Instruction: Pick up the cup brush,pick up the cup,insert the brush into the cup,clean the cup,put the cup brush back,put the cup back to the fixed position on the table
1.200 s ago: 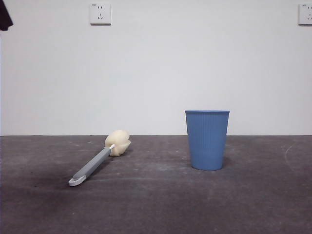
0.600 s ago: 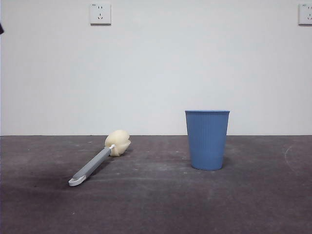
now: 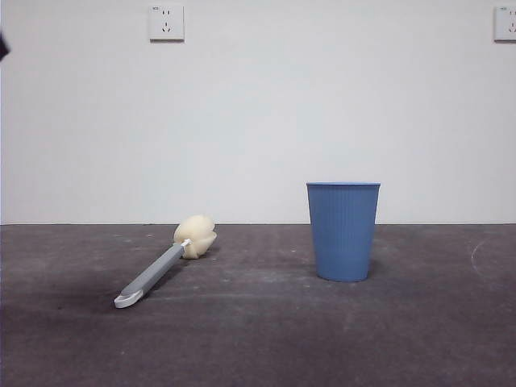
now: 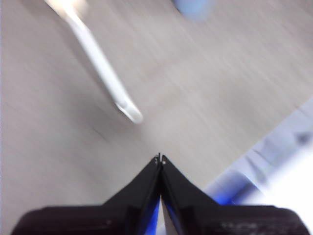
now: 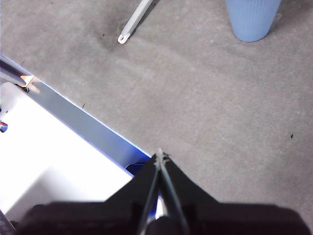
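Step in hand: pick up the cup brush [image 3: 165, 262] — judged not yet begun, since brush and cup both rest untouched on the table [image 3: 258, 339]
Brush position: lower left of the front view, lying flat, cream sponge head toward the back wall, white handle tip toward the camera
Cup position: the cup [image 3: 343, 231] stands upright right of centre in the front view, well apart from the brush, mouth up
Left gripper: the left gripper [image 4: 160, 160] sits at the bottom centre of the left wrist view, jaws pressed together tip to tip, holding nothing; the picture is blurred, with the brush handle in the upper left of that frame and a blue smudge of the cup at the top edge
Right gripper: the right gripper [image 5: 160, 155] sits at the bottom centre of the right wrist view, jaws closed to a point, empty; the cup base shows at the upper right of that frame, the brush tip at the upper centre
Arm in front view: only a small dark tip at the upper left edge — which arm it is cannot be told from that view
Recommended approach: part the jaws fully before descending; the left gripper looks the nearer one to the brush
Grasp point: mid-handle on the grey shaft, jaws across its width, clear of the soft sponge head
Caution: the handle lies low on the table, so a shallow descent risks pushing it aside rather than gripping it
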You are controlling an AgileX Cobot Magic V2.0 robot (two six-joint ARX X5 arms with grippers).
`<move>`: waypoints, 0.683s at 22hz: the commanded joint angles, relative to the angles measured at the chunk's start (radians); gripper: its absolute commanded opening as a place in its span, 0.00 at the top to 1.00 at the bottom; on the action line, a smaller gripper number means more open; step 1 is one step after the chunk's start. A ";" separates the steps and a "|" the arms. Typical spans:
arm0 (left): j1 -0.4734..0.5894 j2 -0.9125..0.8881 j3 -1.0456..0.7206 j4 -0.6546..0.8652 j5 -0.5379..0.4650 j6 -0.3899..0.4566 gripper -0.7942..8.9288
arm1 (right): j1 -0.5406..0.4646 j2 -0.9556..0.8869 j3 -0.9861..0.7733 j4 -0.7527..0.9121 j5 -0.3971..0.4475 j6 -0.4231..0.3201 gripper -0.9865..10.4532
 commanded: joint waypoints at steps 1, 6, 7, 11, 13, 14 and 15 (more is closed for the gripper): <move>0.098 -0.045 -0.007 0.216 -0.123 0.156 0.92 | 0.002 -0.001 -0.001 0.005 0.003 0.008 0.91; 0.456 -0.181 -0.008 0.552 0.050 0.278 0.92 | 0.002 -0.001 -0.001 0.006 0.003 0.008 0.91; 0.517 -0.210 -0.008 0.563 0.050 0.302 0.92 | 0.002 -0.001 -0.001 0.006 0.003 0.008 0.91; 0.659 -0.307 -0.041 0.570 0.050 0.343 0.92 | 0.002 -0.001 -0.001 0.006 0.003 0.008 0.91; 0.698 -0.342 -0.089 0.596 0.052 0.340 0.92 | 0.002 -0.001 -0.001 0.005 0.003 0.008 0.91; 0.713 -0.359 -0.120 0.617 0.054 0.337 0.92 | 0.002 -0.001 -0.001 0.006 0.003 0.008 0.91; 0.728 -0.379 -0.163 0.649 0.068 0.332 0.92 | 0.002 -0.001 -0.001 0.006 0.003 0.008 0.91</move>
